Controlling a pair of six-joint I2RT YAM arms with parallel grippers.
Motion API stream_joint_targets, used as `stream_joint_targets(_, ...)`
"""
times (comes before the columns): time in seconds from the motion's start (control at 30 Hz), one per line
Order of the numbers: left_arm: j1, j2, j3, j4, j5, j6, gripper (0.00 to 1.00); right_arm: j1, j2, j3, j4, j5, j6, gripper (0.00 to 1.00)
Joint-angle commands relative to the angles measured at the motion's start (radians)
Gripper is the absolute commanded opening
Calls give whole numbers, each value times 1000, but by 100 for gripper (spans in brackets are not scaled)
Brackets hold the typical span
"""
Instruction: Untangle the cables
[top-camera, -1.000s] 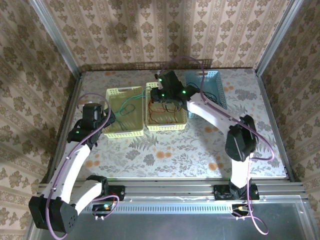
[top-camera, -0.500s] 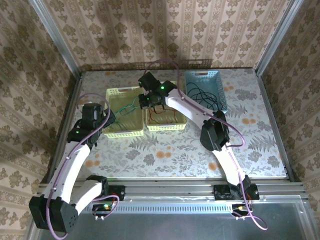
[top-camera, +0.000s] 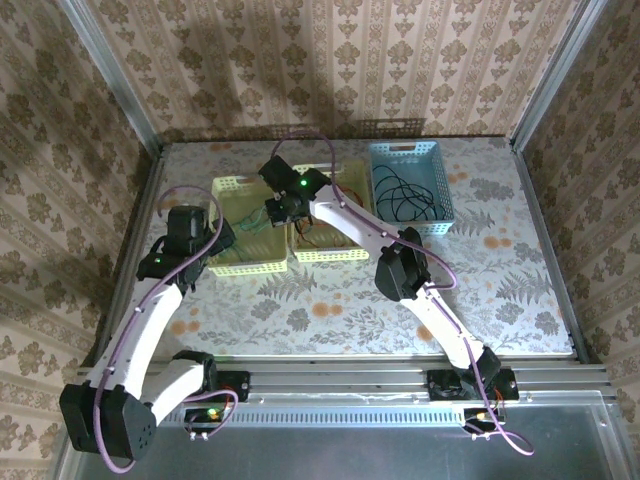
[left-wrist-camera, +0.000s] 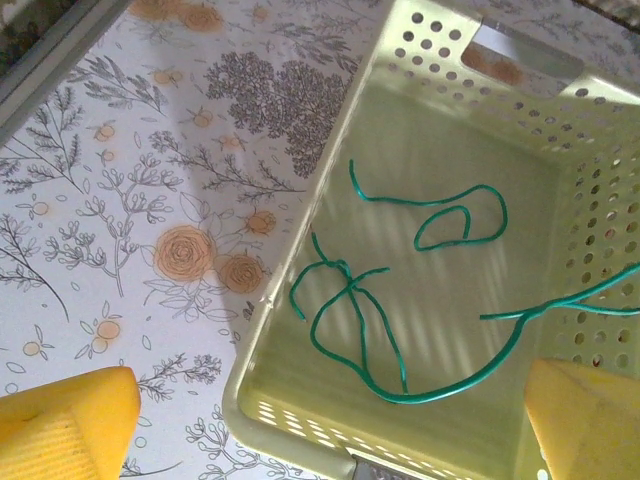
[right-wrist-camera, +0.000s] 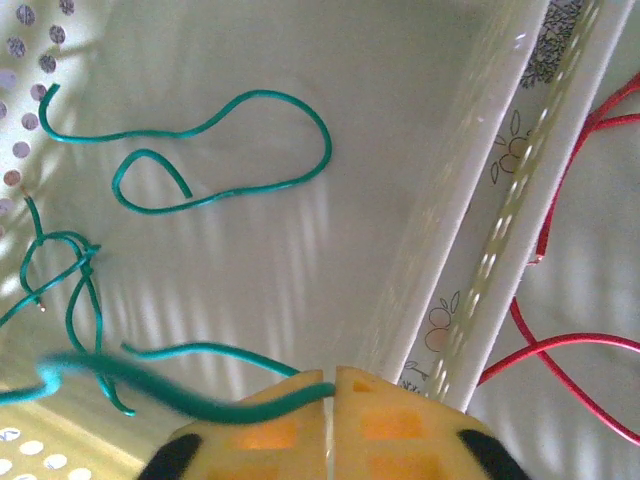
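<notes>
While our right fingers pinch shut on one green cable above the left basket of three, our left fingers gape wide nearby; red cables lie in the middle basket, one black cable in the blue basket.

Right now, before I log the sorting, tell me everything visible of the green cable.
The green cable is thin, glossy teal wire, plastic-looking. It lies in loose curves and loops on the floor of the pale yellow perforated basket, with one small knot-like crossing. One strand rises to the right gripper, shut on it by the basket's wall. One wire or several, I cannot tell.
</notes>
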Motion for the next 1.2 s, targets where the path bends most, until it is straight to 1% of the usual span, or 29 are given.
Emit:
stream_joint_targets(0.0,8,10,1,-6,19,-25,99,14,7,32,11,14,-41,29)
stream_joint_targets(0.07,8,14,6,-4,22,-25,99,16,-10,31,42,0,-47,37)
stream_joint_targets(0.2,8,27,15,-4,35,-23,99,16,-56,30,80,-3,-64,44)
stream_joint_targets(0.27,9,33,19,-3,45,-22,99,15,-78,28,80,16,-84,46)
stream_joint_targets(0.33,8,38,22,0,50,-20,99,15,-89,36,60,48,-109,52)
stream_joint_targets(0.47,8,52,32,15,75,-9,99,-1,-124,32,-5,92,-119,52)
stream_joint_targets(0.53,6,56,31,30,95,-3,98,-7,-171,-14,-14,88,-131,51)
stream_joint_targets(0.6,-5,56,25,40,94,-2,98,-7,-273,-149,41,89,-138,50)
stream_joint_targets(0.7,-32,43,10,46,36,9,99,-8,-531,-494,232,90,-131,51)
stream_joint_targets(0.77,-49,13,-4,46,-24,31,99,-12,-738,-762,369,140,-115,52)
stream_joint_targets(0.8,-56,-10,-14,44,-68,39,100,-17,-842,-872,424,173,-105,53)
stream_joint_targets(0.83,-62,-38,-29,38,-126,43,100,-29,-956,-1021,491,223,-89,55)
stream_joint_targets(0.87,-66,-73,-47,34,-198,41,100,-43,-1062,-1162,545,283,-67,68)
stream_joint_targets(0.9,-71,-104,-66,29,-267,40,100,-64,-1170,-1280,588,322,-58,96)
stream_joint_targets(0.93,-75,-139,-91,20,-353,36,100,-91,-1285,-1409,626,373,-55,100)
stream_joint_targets(0.97,-80,-173,-111,9,-442,38,100,-125,-1386,-1524,644,439,-49,100)
stream_joint_targets(1.03,-90,-232,-157,20,-584,80,100,-205,-1554,-1702,637,551,-33,100)
stream_joint_targets(1.07,-90,-254,-179,33,-632,107,100,-245,-1623,-1775,632,591,-35,100)
stream_joint_targets(1.13,-90,-296,-239,109,-727,215,100,-304,-1787,-1950,701,630,-126,100)
stream_joint_targets(1.17,-91,-310,-276,158,-765,265,100,-315,-1850,-2022,749,635,-187,100)
